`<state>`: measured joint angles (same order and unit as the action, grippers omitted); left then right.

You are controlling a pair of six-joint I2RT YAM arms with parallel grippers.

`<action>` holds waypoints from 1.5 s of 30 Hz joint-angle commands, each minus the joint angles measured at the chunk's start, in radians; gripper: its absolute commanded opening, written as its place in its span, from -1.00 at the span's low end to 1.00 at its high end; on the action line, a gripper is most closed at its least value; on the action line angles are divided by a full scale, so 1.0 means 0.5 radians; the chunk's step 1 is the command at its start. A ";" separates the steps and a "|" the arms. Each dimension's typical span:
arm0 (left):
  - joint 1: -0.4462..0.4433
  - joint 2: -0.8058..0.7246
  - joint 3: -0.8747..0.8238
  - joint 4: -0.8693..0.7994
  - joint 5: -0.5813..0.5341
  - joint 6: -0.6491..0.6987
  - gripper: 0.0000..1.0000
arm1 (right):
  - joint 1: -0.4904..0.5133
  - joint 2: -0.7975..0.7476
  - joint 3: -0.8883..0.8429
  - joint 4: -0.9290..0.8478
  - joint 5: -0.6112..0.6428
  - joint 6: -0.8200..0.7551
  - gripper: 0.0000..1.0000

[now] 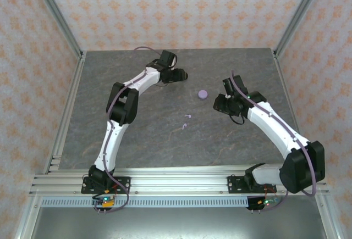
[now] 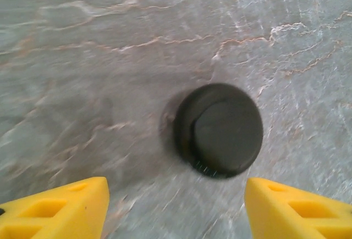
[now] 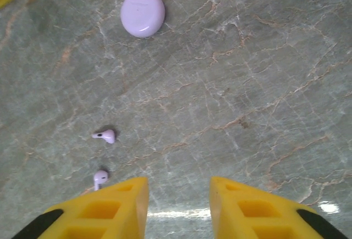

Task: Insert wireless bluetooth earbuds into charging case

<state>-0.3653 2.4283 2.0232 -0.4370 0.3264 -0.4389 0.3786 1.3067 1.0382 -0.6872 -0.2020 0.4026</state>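
- Left wrist: left end effector (image 2: 176, 211) has its jaws apart and empty, and the closed black case (image 2: 220, 130) lies flat just ahead, probably lined up for gripping.
- Right wrist: right end effector (image 3: 179, 209) is apart and empty. Two earbuds (image 3: 105, 135) lie loose on the bench (image 3: 247, 85) near the shut lilac case (image 3: 142, 12).

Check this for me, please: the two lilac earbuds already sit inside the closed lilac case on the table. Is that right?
Not quite. The lilac case is closed on the table, but the two lilac earbuds lie loose on the table, outside the case and apart from it. The right wrist view shows this.
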 commanded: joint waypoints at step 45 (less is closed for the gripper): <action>-0.183 -1.985 -1.834 -0.031 -0.443 0.072 0.34 | -0.025 2.002 1.786 -0.524 0.088 -0.563 0.35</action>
<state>-0.4503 1.4464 1.1030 -0.4217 0.1406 -0.4023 0.3695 2.2841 1.8889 -0.8837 -0.2043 0.1261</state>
